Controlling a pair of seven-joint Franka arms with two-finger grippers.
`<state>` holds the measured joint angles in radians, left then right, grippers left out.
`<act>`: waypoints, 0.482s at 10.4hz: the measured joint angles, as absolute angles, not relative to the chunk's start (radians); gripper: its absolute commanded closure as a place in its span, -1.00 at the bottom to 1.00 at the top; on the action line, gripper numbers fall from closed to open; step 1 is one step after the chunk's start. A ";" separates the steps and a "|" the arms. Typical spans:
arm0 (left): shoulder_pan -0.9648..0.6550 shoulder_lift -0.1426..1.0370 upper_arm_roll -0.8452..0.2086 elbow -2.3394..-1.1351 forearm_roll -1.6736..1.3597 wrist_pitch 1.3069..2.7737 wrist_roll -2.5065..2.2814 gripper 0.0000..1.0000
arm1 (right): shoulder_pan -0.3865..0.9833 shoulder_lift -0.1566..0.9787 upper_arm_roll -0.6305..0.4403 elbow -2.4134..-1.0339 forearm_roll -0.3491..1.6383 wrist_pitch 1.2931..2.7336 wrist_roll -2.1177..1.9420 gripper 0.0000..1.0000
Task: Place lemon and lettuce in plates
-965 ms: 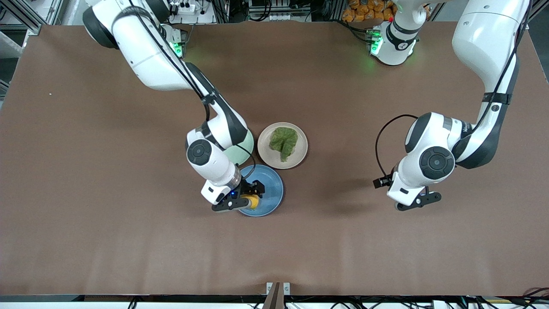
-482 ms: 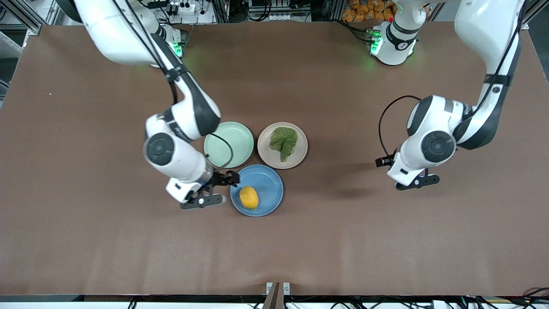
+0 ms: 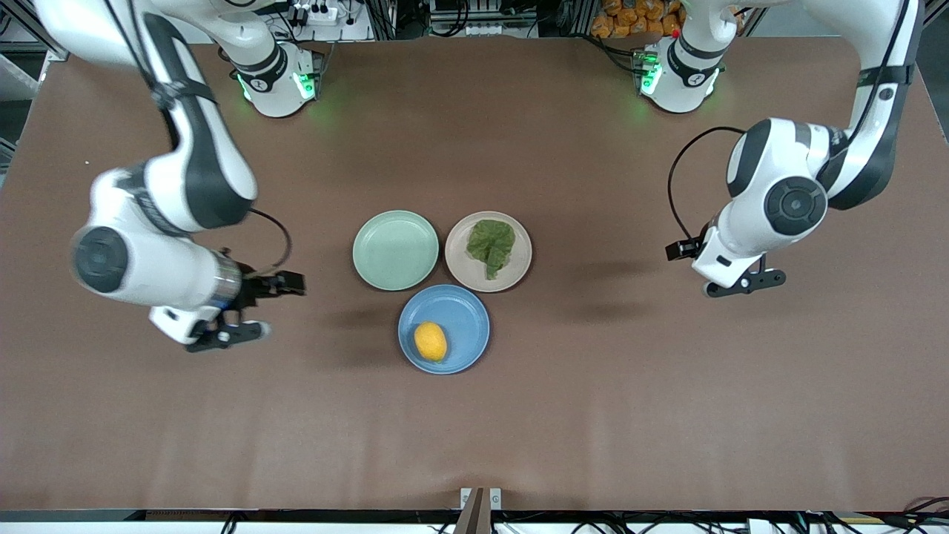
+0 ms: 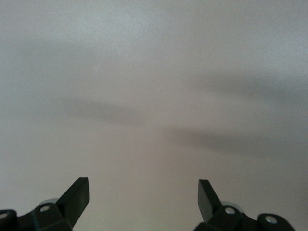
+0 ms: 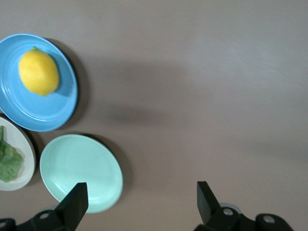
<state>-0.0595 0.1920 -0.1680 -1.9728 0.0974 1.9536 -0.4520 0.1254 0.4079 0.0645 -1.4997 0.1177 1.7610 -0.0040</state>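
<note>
The lemon point(image 3: 431, 341) lies in the blue plate point(image 3: 467, 315), the plate nearest the front camera. The lettuce point(image 3: 490, 246) lies in the beige-pink plate point(image 3: 460, 261). My right gripper point(image 3: 226, 335) is open and empty, up over bare table toward the right arm's end, well clear of the plates. Its wrist view shows the lemon point(image 5: 38, 72), the blue plate point(image 5: 48, 113), a part of the lettuce point(image 5: 7, 161) and the open gripper point(image 5: 142, 202). My left gripper point(image 3: 745, 283) is open and empty over bare table toward the left arm's end point(image 4: 143, 197).
A pale mint-green plate point(image 3: 395, 250) stands empty beside the beige-pink plate, on the side of the right arm's end; it also shows in the right wrist view point(image 5: 79, 171). The three plates sit close together at mid table on the brown cloth point(image 3: 593, 415).
My right gripper let go of the lemon in the blue plate and swung away toward the right arm's end. My left gripper drew back toward its base.
</note>
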 measured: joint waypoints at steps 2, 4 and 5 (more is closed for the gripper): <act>-0.060 0.131 -0.165 -1.977 0.091 1.958 -0.452 -1.00 | 0.122 0.341 0.022 -1.519 0.097 1.696 -0.007 -1.00; -0.059 0.060 -0.152 -1.937 0.091 1.964 -0.442 -1.00 | 0.126 0.283 -0.028 -1.558 0.085 1.681 -0.007 -1.00; -0.058 0.028 -0.144 -1.914 0.087 1.963 -0.423 -1.00 | 0.127 0.258 -0.053 -1.572 0.083 1.675 -0.007 -1.00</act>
<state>-0.0582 0.0278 -0.1443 -1.9141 0.0870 1.9634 -0.4230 0.1269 0.2580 -0.0532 -1.5723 0.0826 1.6748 -0.0070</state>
